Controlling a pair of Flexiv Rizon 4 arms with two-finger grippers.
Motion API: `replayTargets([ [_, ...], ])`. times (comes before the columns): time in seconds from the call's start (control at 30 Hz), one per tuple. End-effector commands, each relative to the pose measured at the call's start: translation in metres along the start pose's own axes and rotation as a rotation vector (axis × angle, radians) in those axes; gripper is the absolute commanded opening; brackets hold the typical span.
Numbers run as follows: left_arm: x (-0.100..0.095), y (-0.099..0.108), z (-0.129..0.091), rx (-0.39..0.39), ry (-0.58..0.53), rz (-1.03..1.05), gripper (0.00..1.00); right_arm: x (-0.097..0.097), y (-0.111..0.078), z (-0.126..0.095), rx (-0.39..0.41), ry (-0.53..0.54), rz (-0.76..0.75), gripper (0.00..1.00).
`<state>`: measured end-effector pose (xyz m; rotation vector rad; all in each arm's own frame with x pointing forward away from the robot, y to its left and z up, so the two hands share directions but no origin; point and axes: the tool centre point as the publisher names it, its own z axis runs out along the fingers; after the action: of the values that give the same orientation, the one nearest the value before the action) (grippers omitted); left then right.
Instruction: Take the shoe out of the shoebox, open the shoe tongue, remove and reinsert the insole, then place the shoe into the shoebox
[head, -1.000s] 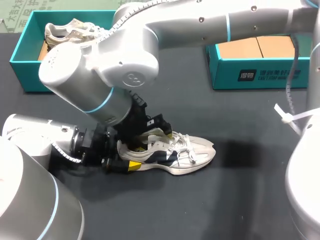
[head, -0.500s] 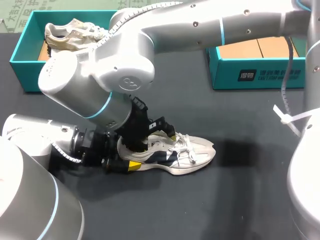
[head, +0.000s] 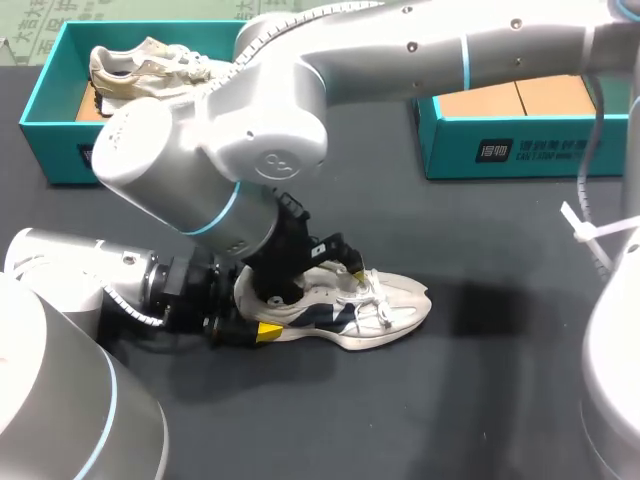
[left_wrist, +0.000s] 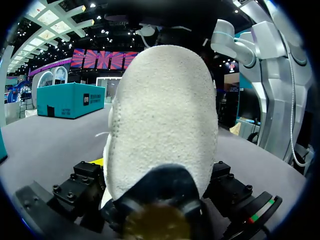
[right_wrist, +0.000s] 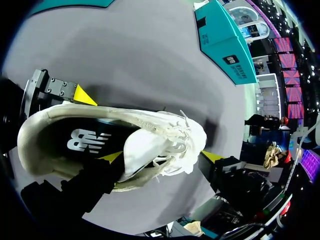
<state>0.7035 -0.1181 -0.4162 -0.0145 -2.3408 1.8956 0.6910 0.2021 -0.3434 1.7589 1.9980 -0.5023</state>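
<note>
Fingers (head: 268, 330) of left gripper (head: 252, 318) clamped on the heel of the shoe (head: 385, 300), just 6 o'clock of table (head: 480, 400) centre. Right gripper (right_wrist: 162, 156) spread wide, one tip under the tongue (right_wrist: 147, 150). Probably the tongue-opening step; next, peel tongue toward 3 o'clock, baring the insole (right_wrist: 85, 142). Two shoes: second shoe (head: 140, 65) inside the shoebox (head: 40, 110) at 11 o'clock. Two boxes: other shoebox (head: 520, 150) at 1 o'clock.

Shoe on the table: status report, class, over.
Left claw shut on shoe heel. Right claw over the tongue. Shoe upright on table, shoeboxes apart behind.
</note>
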Motion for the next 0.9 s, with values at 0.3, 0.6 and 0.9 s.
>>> replayTargets([
  [0.3,0.001,0.001,0.000,0.000,-0.002,-0.001,0.00,-0.005,-0.002,-0.007,0.003,0.010,0.287,0.72],
  [0.6,0.001,0.001,0.000,0.000,-0.002,-0.001,0.00,-0.007,-0.001,-0.010,0.013,0.018,0.260,0.46],
  [0.9,0.001,0.001,0.000,0.000,-0.002,-0.001,0.00,-0.012,-0.003,-0.013,0.026,0.032,0.247,0.48],
])
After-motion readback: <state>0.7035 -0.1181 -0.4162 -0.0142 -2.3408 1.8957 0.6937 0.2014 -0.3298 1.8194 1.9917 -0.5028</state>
